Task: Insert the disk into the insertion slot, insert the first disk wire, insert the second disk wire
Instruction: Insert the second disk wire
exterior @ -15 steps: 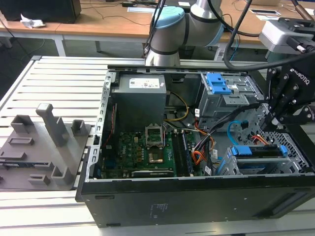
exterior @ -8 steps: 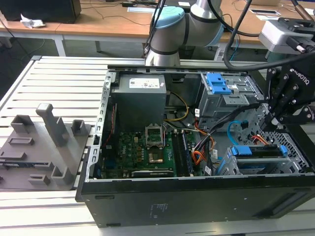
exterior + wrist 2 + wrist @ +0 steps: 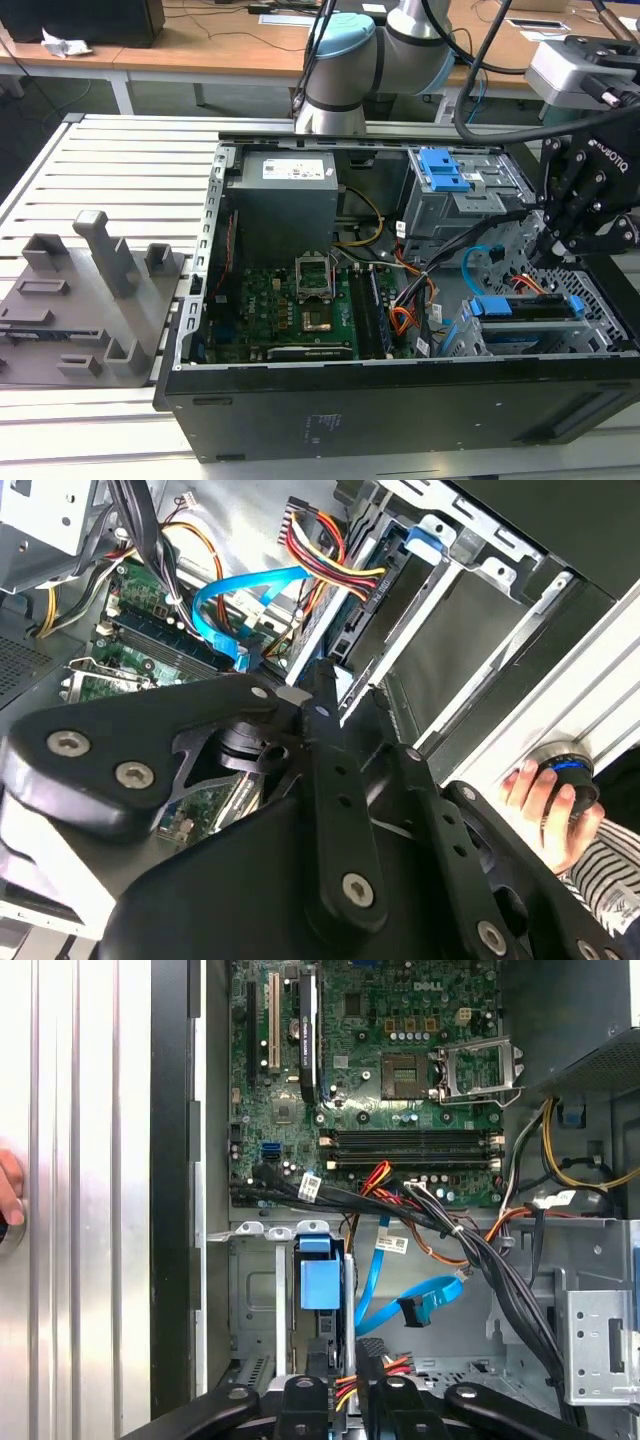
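Sheet metal, grey and punched with small holes, forms the insertion slot at about four o'clock in the exterior view, inside a black tower case that lies open on a ribbed aluminium table. The disk sits inside that bay, its bright blue plastic carrier glossy against the dull steel. The black, jointed pincer hangs just above the disk's one-o'clock end and reaches down into the case; whether it is apart or together I cannot tell. The first disk wire, a thin bundle of orange, red, yellow and black strands, runs to a small black plug set against the disk's edge. The second disk wire, a flat light-blue ribbon bent in a loop, ends in a dark plug lying in open space near the carrier. At nine o'clock from the disk lies the green motherboard. At its twelve o'clock stands a boxy grey power supply with a white label too small to read. A hand grips a round knob outside the case.
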`<state>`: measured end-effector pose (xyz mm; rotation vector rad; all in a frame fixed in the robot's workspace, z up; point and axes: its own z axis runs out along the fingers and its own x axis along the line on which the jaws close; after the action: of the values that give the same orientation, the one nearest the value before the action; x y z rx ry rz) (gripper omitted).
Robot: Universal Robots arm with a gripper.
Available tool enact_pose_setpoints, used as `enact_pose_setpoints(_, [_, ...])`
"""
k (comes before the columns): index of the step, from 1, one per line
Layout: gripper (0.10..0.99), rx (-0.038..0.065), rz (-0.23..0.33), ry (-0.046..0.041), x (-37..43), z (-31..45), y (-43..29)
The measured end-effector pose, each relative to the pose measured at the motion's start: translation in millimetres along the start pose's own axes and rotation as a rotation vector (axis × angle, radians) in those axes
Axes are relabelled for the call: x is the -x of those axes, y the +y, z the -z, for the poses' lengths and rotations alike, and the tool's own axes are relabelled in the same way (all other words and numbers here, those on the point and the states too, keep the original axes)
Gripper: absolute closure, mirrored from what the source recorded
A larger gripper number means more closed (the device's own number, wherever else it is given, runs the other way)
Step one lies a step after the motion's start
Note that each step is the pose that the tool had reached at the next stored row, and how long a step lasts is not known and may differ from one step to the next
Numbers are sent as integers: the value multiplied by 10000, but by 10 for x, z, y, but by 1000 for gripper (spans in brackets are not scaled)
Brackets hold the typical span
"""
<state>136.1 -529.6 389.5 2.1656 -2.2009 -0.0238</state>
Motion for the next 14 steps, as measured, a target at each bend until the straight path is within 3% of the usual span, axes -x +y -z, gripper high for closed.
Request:
enact_pose_setpoints(1, [784,0,0,-1,0,0,1])
enact_pose_setpoints(3, [784,-24,877,40,0,-1,1])
enact_pose_setpoints(9, [784,-60,2150,102,0,-1,1])
enact_pose_setpoints(14, [784,-97,3554,171,0,-2,1])
